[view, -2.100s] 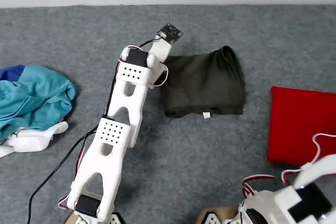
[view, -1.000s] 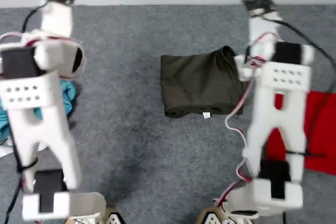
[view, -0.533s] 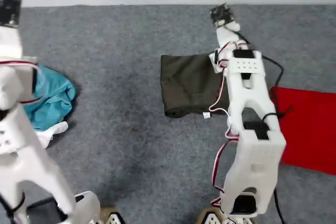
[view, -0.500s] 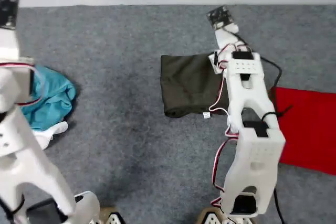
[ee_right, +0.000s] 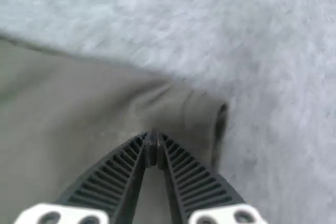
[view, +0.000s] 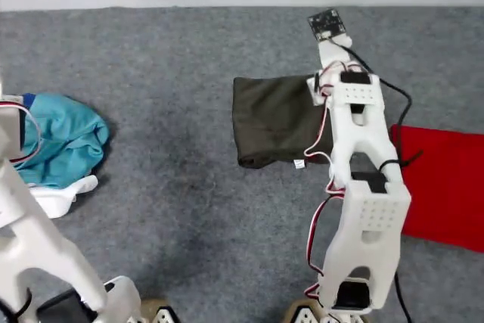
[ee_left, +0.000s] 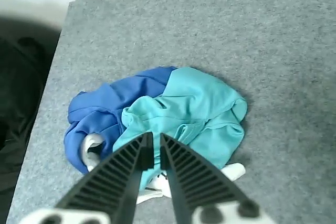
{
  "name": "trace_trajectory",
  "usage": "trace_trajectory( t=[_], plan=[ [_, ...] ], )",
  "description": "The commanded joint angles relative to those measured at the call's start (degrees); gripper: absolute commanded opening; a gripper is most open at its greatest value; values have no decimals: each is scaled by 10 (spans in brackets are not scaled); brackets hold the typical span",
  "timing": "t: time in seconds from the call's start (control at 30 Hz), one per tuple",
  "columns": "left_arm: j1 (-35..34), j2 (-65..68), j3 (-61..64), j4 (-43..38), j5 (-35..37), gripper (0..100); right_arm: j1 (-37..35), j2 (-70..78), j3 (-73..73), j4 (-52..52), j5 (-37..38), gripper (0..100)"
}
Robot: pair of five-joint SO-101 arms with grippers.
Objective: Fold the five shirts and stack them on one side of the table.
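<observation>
since two seconds ago the left arm (view: 23, 225) has swung away from the dark olive folded shirt (view: 276, 119) to the left edge of the grey felt bench (view: 189, 209). the right arm (view: 367, 179) has come up from the near right corner to that shirt's right end. the right end effector (ee_right: 152, 139) is narrow, tips together, down on the olive cloth beside a crease; whether any fabric is pinched cannot be told. the left end effector (ee_left: 156, 139) hangs above the crumpled teal shirt (ee_left: 194, 108), its fingers nearly closed on nothing. the teal shirt lies heaped with a rumpled blue shirt (ee_left: 105, 108) and a white shirt (ee_left: 233, 171) at the bench's left side. a folded red shirt (view: 442, 187) lies flat at the right edge, near the olive one.
</observation>
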Motion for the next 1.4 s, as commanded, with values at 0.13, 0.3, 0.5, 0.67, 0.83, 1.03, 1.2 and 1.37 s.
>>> trace_trajectory(
  t=[0.13, 0.3, 0.5, 0.67, 0.83, 1.03, 1.2, 1.37],
  plan=[
    [-4, -13, -1, 11, -13, 32, -34, -102, -35, 201, -76, 111],
    [-4, -13, 0, 11, -13, 32, -36, -104, -36, 281, -156, 293],
    [-4, -17, 28, 11, -13, 32, -33, -102, -33, 288, -207, 311],
    [-5, -18, 45, 11, -13, 32, -24, -40, -35, 264, -222, 311],
    [-5, -18, 45, 11, -13, 32, -29, 34, -39, 269, -224, 309],
    [-4, -18, 46, 11, -13, 32, -57, 62, -84, 341, -210, 77],
    [-4, -18, 46, 11, -13, 32, -65, 58, -93, 385, -156, 13],
    [-4, -17, 46, 11, -13, 32, -80, 55, -99, 470, -63, 10]
  ],
)
